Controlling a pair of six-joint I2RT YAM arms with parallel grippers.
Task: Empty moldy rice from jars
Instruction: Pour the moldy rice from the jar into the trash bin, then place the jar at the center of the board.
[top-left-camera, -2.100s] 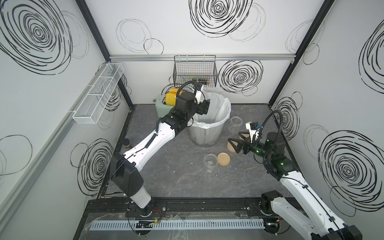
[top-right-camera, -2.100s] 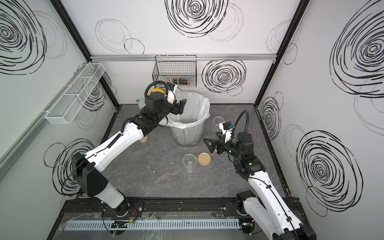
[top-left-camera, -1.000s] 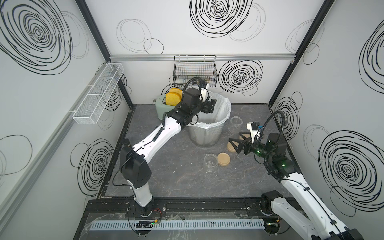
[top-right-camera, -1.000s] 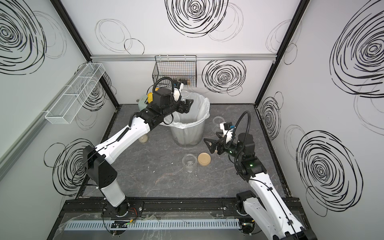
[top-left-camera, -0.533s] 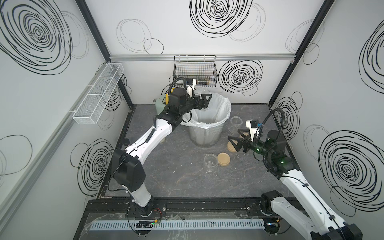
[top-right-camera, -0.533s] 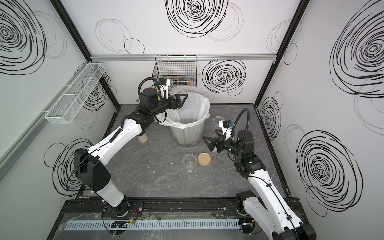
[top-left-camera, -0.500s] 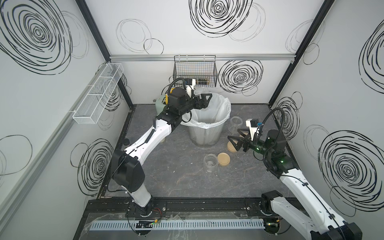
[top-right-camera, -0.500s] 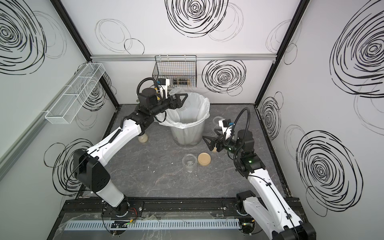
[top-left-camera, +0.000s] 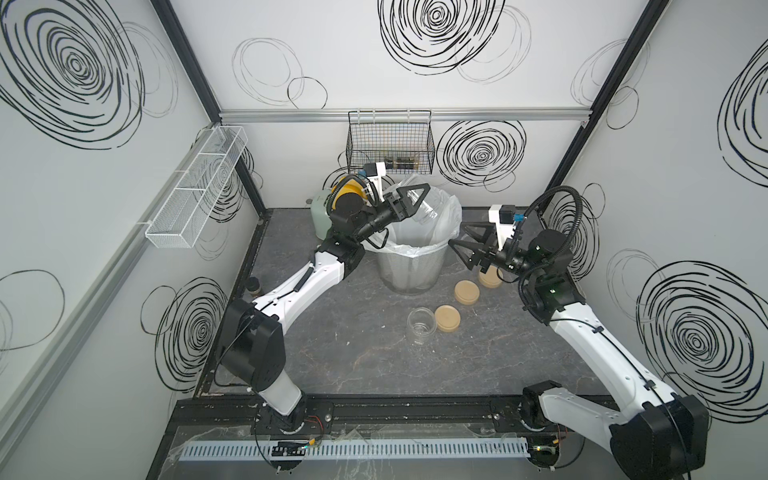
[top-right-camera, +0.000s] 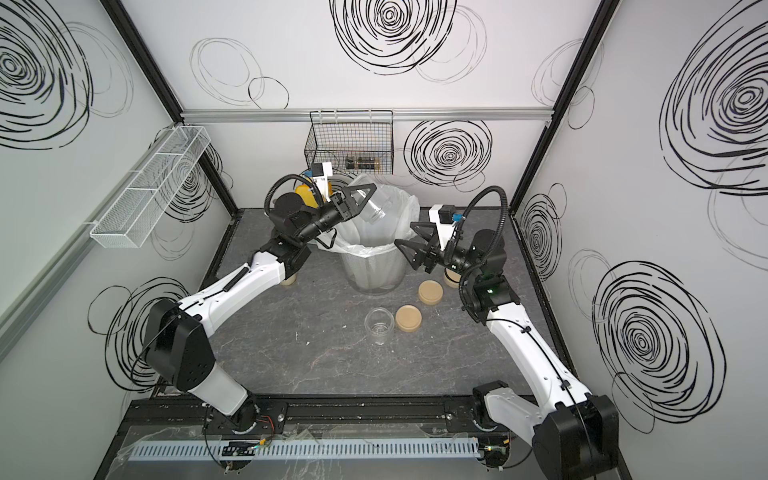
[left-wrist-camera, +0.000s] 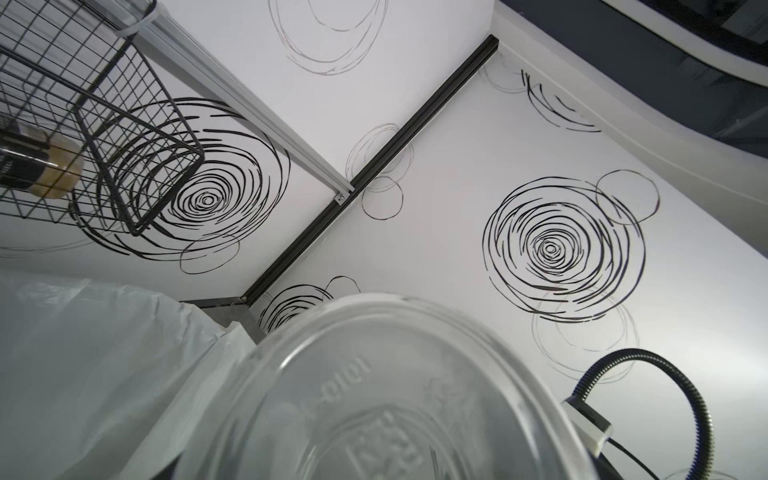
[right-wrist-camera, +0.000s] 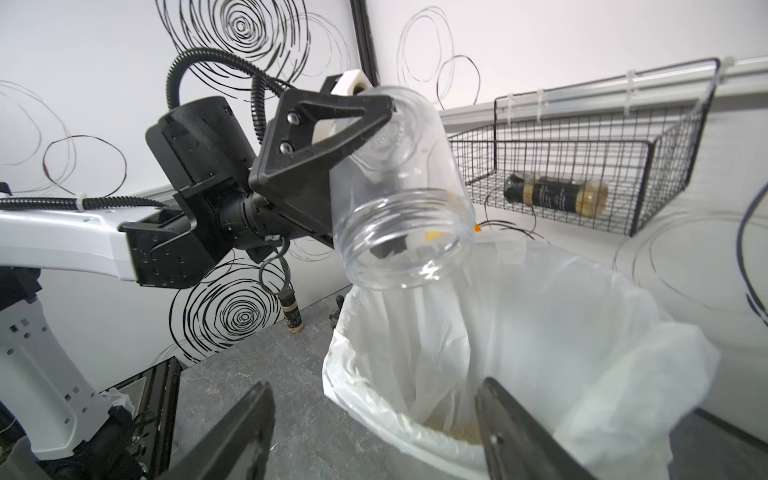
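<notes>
My left gripper is shut on a clear jar near its base and holds it tipped, mouth down, over the white-lined bin. The jar looks empty in the right wrist view, and its clear base fills the left wrist view. Beige moldy rice lies at the bottom of the bin's bag. My right gripper hangs open with nothing in it by the bin's right rim. A second jar stands open and empty on the table, beside three tan lids.
A black wire basket with a dark bottle hangs on the back wall above the bin. A white mesh shelf is on the left wall. A green container with a yellow lid sits behind my left arm. A small spice shaker stands at the table's left edge.
My right gripper has risen from above the lids toward the bin's rim and its jaws have narrowed a little. My left arm has shifted while keeping the jar over the bin.
</notes>
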